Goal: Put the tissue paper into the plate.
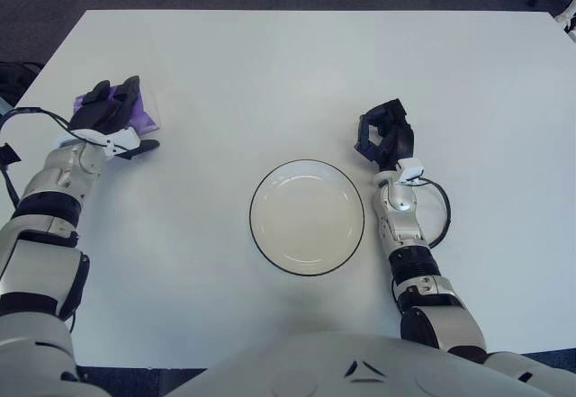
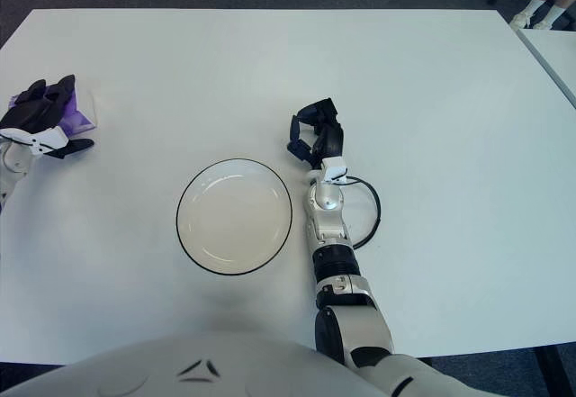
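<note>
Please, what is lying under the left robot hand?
Under the left robot hand lies a purple tissue paper; only its edges show around the fingers. The rest is covered, so its full shape cannot be seen. The plate holds nothing.

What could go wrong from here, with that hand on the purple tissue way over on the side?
The left hand covers the tissue near the table edge; whether it grips it is unclear, so the pack might slip or get nudged off. The plate is well away, so a loose hold could drop it en route. The right hand beside the plate may crowd the drop.
</note>
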You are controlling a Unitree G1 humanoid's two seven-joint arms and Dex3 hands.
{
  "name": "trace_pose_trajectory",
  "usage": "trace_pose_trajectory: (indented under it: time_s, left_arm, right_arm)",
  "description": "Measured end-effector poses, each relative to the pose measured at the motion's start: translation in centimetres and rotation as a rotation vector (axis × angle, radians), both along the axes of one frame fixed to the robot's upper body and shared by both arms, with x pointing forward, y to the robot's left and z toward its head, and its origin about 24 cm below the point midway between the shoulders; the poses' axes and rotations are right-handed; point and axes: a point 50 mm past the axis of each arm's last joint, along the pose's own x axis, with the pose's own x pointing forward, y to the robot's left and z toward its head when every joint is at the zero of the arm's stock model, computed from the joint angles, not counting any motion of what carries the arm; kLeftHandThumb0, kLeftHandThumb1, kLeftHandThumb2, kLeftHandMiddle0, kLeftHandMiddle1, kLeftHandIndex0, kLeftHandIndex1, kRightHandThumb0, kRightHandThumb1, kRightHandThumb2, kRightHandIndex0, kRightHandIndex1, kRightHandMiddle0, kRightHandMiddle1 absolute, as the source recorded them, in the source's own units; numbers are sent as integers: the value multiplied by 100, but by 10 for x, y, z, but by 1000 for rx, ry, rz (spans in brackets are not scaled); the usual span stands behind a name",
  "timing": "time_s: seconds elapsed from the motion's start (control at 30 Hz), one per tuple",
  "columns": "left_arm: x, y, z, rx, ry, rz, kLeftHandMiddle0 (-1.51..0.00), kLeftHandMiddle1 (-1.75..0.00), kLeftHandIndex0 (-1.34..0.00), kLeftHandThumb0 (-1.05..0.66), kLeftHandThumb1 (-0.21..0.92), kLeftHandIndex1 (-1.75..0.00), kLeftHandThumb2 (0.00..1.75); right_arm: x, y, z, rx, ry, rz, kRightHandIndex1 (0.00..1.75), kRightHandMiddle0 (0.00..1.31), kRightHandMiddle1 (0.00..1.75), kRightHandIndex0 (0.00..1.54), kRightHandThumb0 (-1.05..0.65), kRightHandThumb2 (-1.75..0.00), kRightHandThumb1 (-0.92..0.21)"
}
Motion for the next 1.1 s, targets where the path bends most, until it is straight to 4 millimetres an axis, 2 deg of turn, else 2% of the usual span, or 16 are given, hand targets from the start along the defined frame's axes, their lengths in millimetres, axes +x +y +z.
trace_pose_trajectory:
  time_s: [0.07,0.1,0.17,0.23,0.3,0.33,0.4,0.43,0.47,0.53,0.73,0.97,1.1]
  left_arm:
    - [2,-2,-2,-3,-4,9,0,-61,0,-97,48,-22,80]
    - [3,-3,-3,-4,-8,11,0,-79,0,-97,48,-36,79]
    - [5,-4,-3,-4,-16,18,0,-102,0,-97,49,-58,79]
    - [6,-4,-3,-2,-26,21,-2,-128,0,-96,47,-93,80]
    - [6,-4,-2,0,-40,21,-9,-154,-2,-92,41,-139,90]
    - [6,-4,-2,1,-48,20,-12,-161,-3,-90,39,-152,93]
    - [7,-5,0,3,-64,16,-20,-168,-11,-84,35,-163,98]
    - [7,-5,0,4,-71,15,-29,-170,-21,-79,32,-167,100]
    - [8,-6,1,4,-78,13,-32,-171,-25,-77,31,-169,101]
    - [9,-7,2,6,-87,9,-53,-173,-39,-70,27,-172,104]
    - [10,-9,3,-10,-110,4,-90,-174,-59,-53,18,-174,115]
    - [11,-11,3,-62,-152,18,-103,-175,-70,-42,17,-175,121]
    - [10,-13,2,-76,-176,25,-111,-175,-84,-33,19,-175,128]
  right_arm:
    - [0,-1,0,0,1,-2,143,43,175,64,-41,-103,-55]
    - [0,-1,0,0,1,-3,143,43,175,64,-41,-103,-55]
    - [0,0,0,1,1,-2,143,43,175,64,-41,-103,-55]
    - [0,0,0,1,1,-1,143,43,175,63,-41,-103,-55]
    - [0,0,0,1,1,-1,143,43,175,63,-41,-103,-55]
    - [0,0,0,1,2,0,143,43,175,63,-41,-103,-55]
    - [0,0,0,2,2,2,143,43,175,63,-41,-103,-55]
    - [0,0,0,3,2,2,143,42,175,63,-41,-103,-55]
    - [0,1,0,3,2,2,143,42,175,63,-41,-102,-56]
    - [0,1,0,4,2,2,143,42,175,63,-41,-102,-56]
    - [0,1,1,3,1,0,143,41,175,63,-40,-101,-57]
    - [0,1,1,3,1,0,144,41,175,63,-40,-100,-57]
    - [0,0,1,3,0,-1,144,41,175,64,-40,-101,-57]
